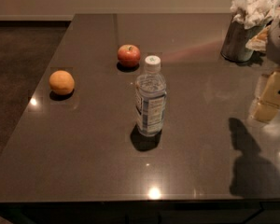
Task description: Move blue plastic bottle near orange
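Note:
The blue plastic bottle stands upright near the middle of the dark table. It is clear, with a white cap and a blue-and-white label. The orange lies to its left, near the table's left edge, well apart from the bottle. My gripper hangs at the right edge of the view, cream-coloured, above the table and far to the right of the bottle. It holds nothing that I can see.
A red apple lies behind the bottle, a little to its left. A metal cup stuffed with white napkins stands at the back right. The table's left edge drops to dark floor. The front edge is near.

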{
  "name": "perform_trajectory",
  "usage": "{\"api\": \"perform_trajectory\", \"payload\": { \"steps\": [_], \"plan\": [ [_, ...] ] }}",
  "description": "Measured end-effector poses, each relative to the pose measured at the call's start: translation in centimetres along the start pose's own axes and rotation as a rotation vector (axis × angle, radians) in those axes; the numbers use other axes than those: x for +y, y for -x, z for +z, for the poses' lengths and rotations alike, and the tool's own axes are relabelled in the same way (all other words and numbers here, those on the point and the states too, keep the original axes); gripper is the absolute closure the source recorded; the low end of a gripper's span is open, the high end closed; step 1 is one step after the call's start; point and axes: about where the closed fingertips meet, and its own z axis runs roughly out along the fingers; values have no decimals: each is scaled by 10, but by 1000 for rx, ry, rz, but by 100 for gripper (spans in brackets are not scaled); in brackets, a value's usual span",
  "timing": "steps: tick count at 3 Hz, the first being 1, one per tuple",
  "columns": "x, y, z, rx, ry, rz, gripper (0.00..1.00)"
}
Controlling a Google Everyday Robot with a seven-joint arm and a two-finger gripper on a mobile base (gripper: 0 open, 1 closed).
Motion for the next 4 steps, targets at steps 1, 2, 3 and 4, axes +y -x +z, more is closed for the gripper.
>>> {"api": "perform_trajectory", "payload": {
  "steps": [1, 2, 3, 4],
  "plan": [
    [0, 0, 0, 0, 0, 0, 0],
    [2, 17, 8, -84, -3, 7, 0],
    [7, 55, 22, -243, 2, 0, 0],
    [9, 92, 32, -380, 34, -6, 0]
  ]
}}
